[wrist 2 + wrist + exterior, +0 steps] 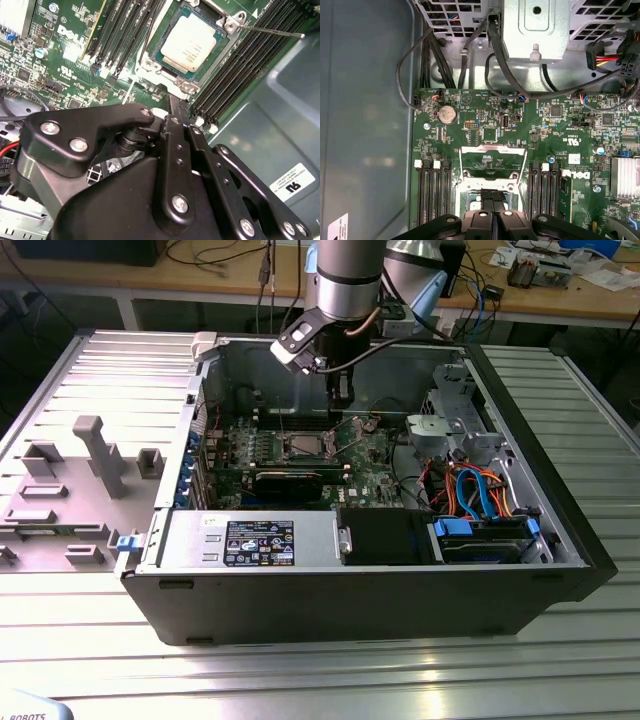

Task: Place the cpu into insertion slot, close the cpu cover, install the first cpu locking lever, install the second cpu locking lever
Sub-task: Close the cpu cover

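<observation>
Exterior view: gripper (340,390) hangs inside the open case (560,530), just above the insertion slot (305,447)
Second wrist view: cpu (192,42) sits flat in the slot, near the gripper, not touching
First wrist view: cpu cover (493,161) stands open, which we judge is for chip access; gripper is clenched and empty, just beside it

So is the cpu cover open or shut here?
Open. In the first wrist view the thin silvery metal frame of the cpu cover stands swung up, the green circuit board showing through its window.
</observation>
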Robot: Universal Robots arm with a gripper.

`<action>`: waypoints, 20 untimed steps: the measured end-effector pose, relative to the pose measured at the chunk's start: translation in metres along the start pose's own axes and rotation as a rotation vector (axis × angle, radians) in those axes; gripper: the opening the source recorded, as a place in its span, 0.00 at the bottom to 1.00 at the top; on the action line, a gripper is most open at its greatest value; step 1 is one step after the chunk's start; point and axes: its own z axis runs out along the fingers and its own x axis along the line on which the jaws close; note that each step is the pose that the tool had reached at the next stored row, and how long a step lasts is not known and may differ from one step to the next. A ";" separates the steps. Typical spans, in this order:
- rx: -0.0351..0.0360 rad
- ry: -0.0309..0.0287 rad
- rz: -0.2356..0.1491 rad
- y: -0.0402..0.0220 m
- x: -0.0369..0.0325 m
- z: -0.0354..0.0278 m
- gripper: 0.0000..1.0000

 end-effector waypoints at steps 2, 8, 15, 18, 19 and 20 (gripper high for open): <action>0.0000 0.0000 0.000 0.0001 0.0001 -0.0036 0.11; 0.0012 -0.0007 0.000 0.0132 0.0016 -0.0065 0.11; 0.0015 -0.0005 0.000 0.0383 0.0018 -0.0048 0.11; 0.0016 -0.0007 0.000 0.0446 0.0015 -0.0030 0.11; 0.0016 -0.0007 0.000 0.0465 0.0014 -0.0025 0.11; 0.0016 -0.0007 0.000 0.0487 0.0012 -0.0019 0.11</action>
